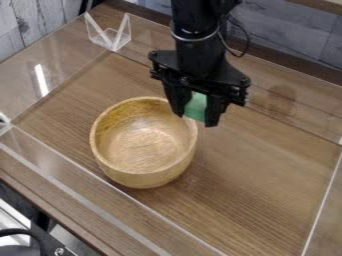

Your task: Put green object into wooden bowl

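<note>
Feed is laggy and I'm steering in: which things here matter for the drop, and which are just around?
For the job:
- black gripper, shut on the bright green block
- round light-tan wooden bowl

Just around:
- clear plastic walls
- dark wood tabletop

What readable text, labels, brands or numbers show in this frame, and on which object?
None readable.
Round light-tan wooden bowl: grain only, no marking.
Flat bright green block, held in the shut black pincer: plain, no print.
Black robot arm: no legible label; too blurred to tell if any small marking exists.
Brown wood-grain table and clear plastic side walls: no text or signs.
</note>
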Action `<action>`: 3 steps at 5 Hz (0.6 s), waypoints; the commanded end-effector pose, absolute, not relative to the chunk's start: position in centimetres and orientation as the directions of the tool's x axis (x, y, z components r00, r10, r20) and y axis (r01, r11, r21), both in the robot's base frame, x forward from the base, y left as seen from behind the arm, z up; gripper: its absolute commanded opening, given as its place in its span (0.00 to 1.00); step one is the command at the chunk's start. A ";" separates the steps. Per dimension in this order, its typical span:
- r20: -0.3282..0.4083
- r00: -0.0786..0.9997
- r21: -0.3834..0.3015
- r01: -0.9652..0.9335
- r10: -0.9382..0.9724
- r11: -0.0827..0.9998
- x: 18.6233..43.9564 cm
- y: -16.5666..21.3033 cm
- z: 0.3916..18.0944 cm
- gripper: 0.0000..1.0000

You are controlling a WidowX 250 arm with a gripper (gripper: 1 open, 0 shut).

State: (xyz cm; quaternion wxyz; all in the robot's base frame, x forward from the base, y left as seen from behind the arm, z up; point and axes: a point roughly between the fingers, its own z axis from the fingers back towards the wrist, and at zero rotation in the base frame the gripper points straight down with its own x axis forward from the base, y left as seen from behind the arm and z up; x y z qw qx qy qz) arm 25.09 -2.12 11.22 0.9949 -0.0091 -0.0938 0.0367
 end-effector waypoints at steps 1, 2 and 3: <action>0.218 0.973 -0.021 -0.068 0.071 0.997 25.6 -1.8 12.2 0.00; 0.215 0.975 -0.016 -0.061 0.063 0.998 25.8 -2.3 11.4 0.00; 0.212 0.976 -0.012 -0.056 0.057 0.998 25.9 -2.8 10.6 0.00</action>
